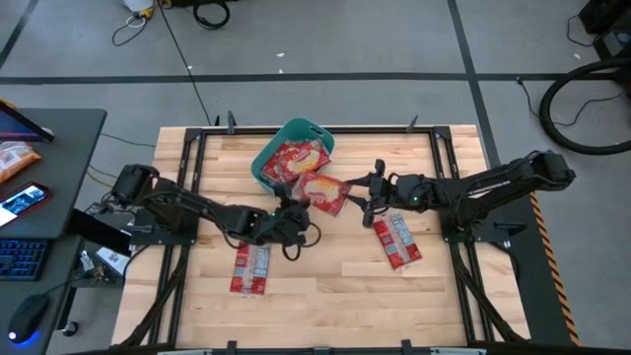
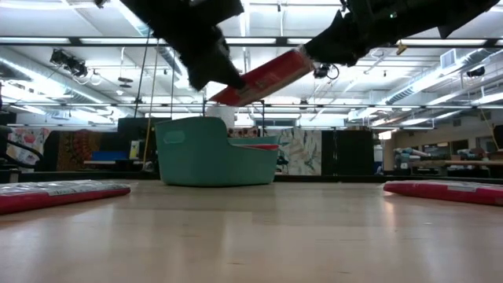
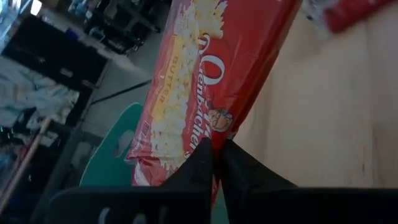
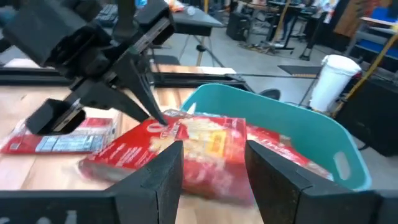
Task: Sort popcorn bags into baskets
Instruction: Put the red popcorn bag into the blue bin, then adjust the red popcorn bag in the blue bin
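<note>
A teal tub [image 1: 288, 158] is seen at the upper centre of the high view, on the far part of the wooden table [image 1: 325, 286]. Red popcorn bags are lying inside it, part of one showing above the rim in the low view.

Another bag [image 1: 323, 192] is held in the air just below and to the right of the tub in the high view. In the low view it [image 2: 263, 77] is seen tilted, raised above the tub rim, its right end higher.

The left gripper [image 1: 287, 205] is placed at the centre of the high view, at the bag's lower left edge. In the left wrist view its fingers [image 3: 205, 163] are seen pressed together on the edge of the bag [image 3: 205, 81], so the bag is pinched by it.

The right gripper [image 1: 357, 194] is placed just right of the same bag in the high view. In the right wrist view its fingers [image 4: 166, 168] are spread, with the bag [image 4: 186, 149] between them and no grip made; the left gripper [image 4: 155, 115] is seen at the bag's far edge, with the tub [image 4: 298, 134] behind.

Two more bags are lying flat on the table: one [image 1: 250, 268] at the lower left of centre in the high view, one [image 1: 397, 240] at the right of centre, below the right arm. Both are well apart from the tub.

A dark desk [image 1: 49, 197] is noted at the left edge of the high view, off the table
</note>
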`<state>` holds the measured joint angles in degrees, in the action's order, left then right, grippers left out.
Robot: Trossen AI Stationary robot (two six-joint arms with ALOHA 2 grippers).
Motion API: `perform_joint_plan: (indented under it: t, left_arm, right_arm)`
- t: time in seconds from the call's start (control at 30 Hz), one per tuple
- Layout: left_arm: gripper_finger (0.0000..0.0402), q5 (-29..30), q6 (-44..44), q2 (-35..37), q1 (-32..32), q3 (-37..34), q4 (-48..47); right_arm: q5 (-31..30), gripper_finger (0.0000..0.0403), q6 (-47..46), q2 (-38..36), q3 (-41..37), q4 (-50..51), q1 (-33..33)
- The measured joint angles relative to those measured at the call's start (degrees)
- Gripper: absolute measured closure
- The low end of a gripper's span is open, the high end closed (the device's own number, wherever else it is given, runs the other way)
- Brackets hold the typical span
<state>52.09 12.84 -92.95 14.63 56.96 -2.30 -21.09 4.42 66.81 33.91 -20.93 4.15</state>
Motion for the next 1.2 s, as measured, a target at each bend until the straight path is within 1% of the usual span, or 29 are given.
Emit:
perform_joint_plan:
  t: [0.1,0.2,0.27,0.33,0.4,0.5,0.63,0.73,0.93,1.0,1.03,1.1,1.2]
  left_arm:
    - [0.0384,0.06,-3.0,0.0,-1.81,3.44,-3.66]
    - [0.0384,-0.6,-9.21,0.0,-4.84,7.24,-9.92]
    - [0.0384,-3.3,-14.35,0.02,-7.69,9.19,-14.35]
    - [0.0385,-6.7,-17.98,0.07,-10.57,9.71,-17.07]
    - [0.0385,-9.19,-20.31,0.07,-13.27,9.69,-19.82]
    - [0.0385,-10.28,-23.44,0.07,-16.88,9.69,-23.7]
    - [0.0383,-15.95,-27.24,0.07,-22.16,9.69,-26.5]
    - [0.0357,-17.17,-27.34,-0.31,-24.81,9.69,-25.98]
    - [0.0257,-17.37,-27.38,-0.42,-28.15,9.69,-25.18]
    - [0.0229,-18.41,-26.18,-0.42,-28.16,9.69,-22.72]
    - [0.0218,-20.57,-23.49,-0.42,-27.87,9.69,-20.64]
    - [0.0205,-26.71,-16.61,-0.93,-26.98,9.69,-15.83]
    - [0.0203,-33.51,-7.02,-3.29,-26.23,9.7,-9.99]
  right_arm:
    - [-0.43,0.0226,-0.39,-1.64,0.0,1.71,0.0]
    - [-0.41,0.0226,-0.87,-2.17,0.0,3.06,0.13]
    - [-0.25,0.0226,-1.08,-2.17,0.0,3.46,0.15]
    - [-0.19,0.0226,-1.0,-2.17,0.0,4.36,0.17]
    - [-0.4,0.0226,-1.03,-2.27,0.0,5.51,0.17]
    - [-0.75,0.0226,-1.22,-2.85,0.0,6.92,0.17]
    - [-0.72,0.0226,-1.22,-3.26,0.0,7.05,0.17]
    - [-0.47,0.0226,-1.02,-3.26,0.0,6.92,0.18]
    - [-0.36,0.0226,-1.0,-3.26,0.0,6.47,0.19]
    - [-0.27,0.0226,-1.21,-3.26,0.0,6.44,0.17]
    - [-0.2,0.0226,-1.22,-3.26,0.0,6.39,0.17]
    - [0.23,0.0226,-1.22,-3.26,0.0,6.27,0.18]
    - [0.58,0.0226,-1.22,-3.26,0.0,5.99,0.17]
